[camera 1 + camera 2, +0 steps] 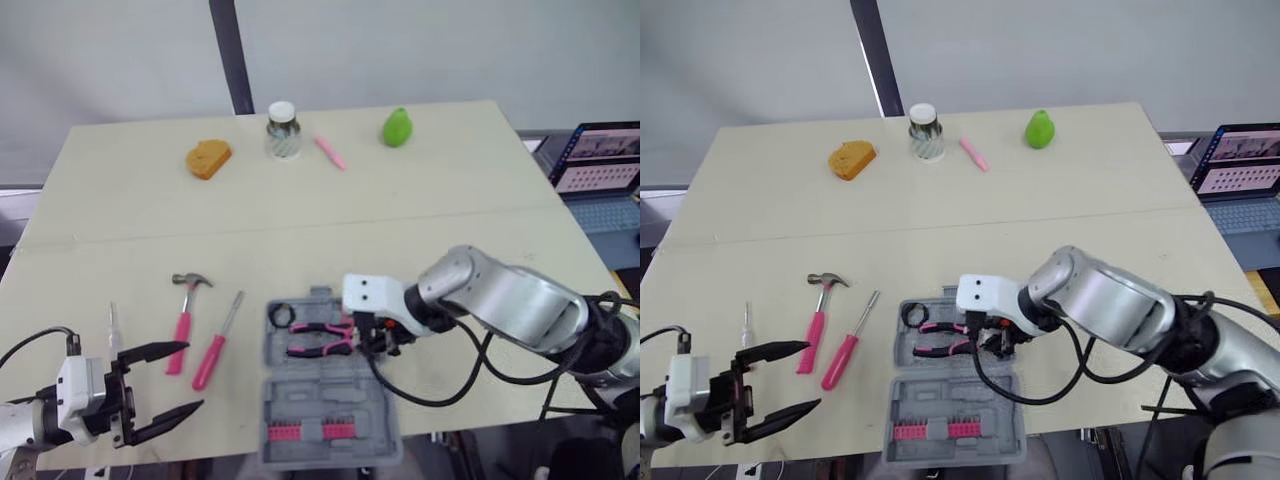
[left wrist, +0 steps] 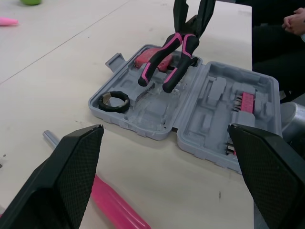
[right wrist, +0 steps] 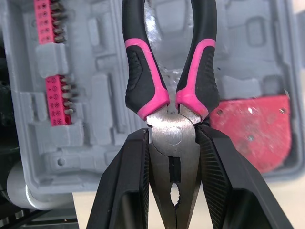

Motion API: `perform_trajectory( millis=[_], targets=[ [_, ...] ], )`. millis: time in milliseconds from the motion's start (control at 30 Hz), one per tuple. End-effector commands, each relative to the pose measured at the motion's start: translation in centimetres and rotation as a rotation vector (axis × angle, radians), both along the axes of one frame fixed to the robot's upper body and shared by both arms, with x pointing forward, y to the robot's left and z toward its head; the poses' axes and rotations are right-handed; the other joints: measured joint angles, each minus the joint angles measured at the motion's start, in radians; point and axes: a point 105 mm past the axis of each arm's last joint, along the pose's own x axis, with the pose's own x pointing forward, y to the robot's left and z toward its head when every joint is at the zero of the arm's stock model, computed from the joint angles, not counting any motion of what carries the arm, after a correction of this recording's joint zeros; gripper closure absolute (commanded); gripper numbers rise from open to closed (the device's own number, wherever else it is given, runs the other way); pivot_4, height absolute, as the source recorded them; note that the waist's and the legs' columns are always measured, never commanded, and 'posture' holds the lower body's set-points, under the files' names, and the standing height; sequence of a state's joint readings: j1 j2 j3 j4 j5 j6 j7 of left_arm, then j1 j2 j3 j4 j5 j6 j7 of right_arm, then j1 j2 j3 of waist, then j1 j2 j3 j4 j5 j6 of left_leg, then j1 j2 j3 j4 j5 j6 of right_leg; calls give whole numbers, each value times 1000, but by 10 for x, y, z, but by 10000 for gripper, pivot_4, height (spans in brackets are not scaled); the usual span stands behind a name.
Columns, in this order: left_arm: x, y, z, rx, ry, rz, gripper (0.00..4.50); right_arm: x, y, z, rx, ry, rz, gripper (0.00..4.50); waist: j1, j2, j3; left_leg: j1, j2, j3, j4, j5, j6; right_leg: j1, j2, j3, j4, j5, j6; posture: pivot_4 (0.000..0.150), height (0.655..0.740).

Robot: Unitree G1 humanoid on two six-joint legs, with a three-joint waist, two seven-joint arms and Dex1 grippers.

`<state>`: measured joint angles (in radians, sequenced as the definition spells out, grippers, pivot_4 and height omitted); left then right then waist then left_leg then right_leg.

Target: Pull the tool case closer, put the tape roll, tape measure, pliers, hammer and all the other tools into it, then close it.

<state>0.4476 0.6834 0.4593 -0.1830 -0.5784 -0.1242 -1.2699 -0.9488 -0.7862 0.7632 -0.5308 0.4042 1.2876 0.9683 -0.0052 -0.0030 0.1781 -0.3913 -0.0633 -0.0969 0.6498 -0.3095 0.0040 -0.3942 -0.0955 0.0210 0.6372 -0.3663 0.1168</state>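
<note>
Left gripper (image 1: 192,376): at the near left table edge, fingers spread wide, holding nothing, tips toward the hammer.
White tool (image 1: 113,328): small, flat on the table just beyond the left gripper.
Hammer (image 1: 183,320): pink handle, lying right of the white tool, head at the far end.
Screwdriver (image 1: 215,345): pink handle, just beside the hammer, apart from the case.
Case (image 1: 330,400): grey, open flat at the near edge, mid-table, both halves facing up.
Tape roll (image 1: 281,315): black ring, seated in the far half's left corner.
Bits (image 1: 300,432): pink strips in the near half.
Pliers (image 3: 195,81): pink and black, hanging handles-down over the far half; whether the handle ends touch the tray I cannot tell.
Red piece (image 3: 252,129): lies in the far half, beside the pliers.
Right gripper (image 1: 372,335): fingers pressed onto the pliers' metal head from both sides.
Far row: slice of bread, jar (image 1: 283,130), pink pen (image 1: 331,153), green pear (image 1: 397,127).
Laptop (image 1: 600,160): open, beyond the table's right edge.
</note>
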Motion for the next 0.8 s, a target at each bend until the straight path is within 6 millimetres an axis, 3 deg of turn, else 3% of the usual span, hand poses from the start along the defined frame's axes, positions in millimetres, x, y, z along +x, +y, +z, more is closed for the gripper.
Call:
perform_trajectory(
  millis=[33, 800],
  targets=[
    [-3, 0, -2, 12, -10, -4, 0, 3, 9, 1, 10, -37, 27, 35464, -1, 0, 0, 0, 0, 0, 0, 0, -1, 0, 0, -1, 0, 0, -1, 1500, 7159],
    [-12, -4, -21, 66, -11, -31, 0, 22, 37, -28, 20, -49, 70, 35464, -5, 0, 0, 2, 3, -1, 0, 2, -4, -1, -2, -14, 7, 1, -6, 1500, 7159]
  ],
)
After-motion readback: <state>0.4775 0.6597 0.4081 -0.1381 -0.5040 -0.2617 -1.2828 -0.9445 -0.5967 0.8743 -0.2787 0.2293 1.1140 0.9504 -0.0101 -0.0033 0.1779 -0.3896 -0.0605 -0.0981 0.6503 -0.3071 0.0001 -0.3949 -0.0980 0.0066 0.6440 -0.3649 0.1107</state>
